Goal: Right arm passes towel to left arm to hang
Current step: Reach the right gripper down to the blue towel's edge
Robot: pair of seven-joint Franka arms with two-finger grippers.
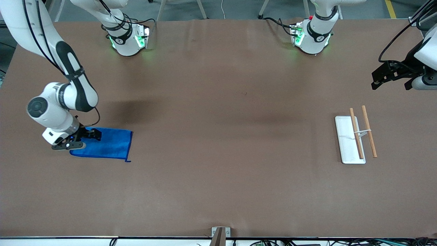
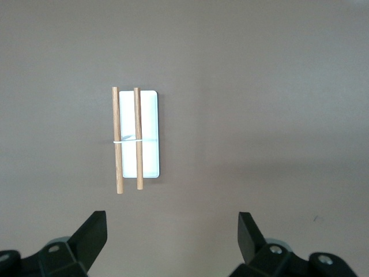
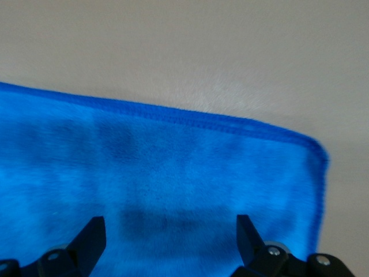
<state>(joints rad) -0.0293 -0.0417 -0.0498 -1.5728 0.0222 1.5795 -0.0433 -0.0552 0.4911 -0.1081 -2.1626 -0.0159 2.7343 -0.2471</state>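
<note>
Brown table, wide and mostly bare. Right arm reaches down at its own end of the table, wrist bent low over the towel. Left arm waits high at the other end.

Towel: bright blue, lying flat on the table at the right arm's end, small loop trailing at the corner nearest the front camera. White tray sits well apart at the left arm's end, two wooden rods raised over it on a wire, likely the hanging rail.

Right gripper low over the towel's edge, fingers spread wide with cloth between them, nothing pinched yet; looks set for a grasp. Left gripper hangs above the tray, fingers also wide, empty, probably staged near the rods to receive the towel.
</note>
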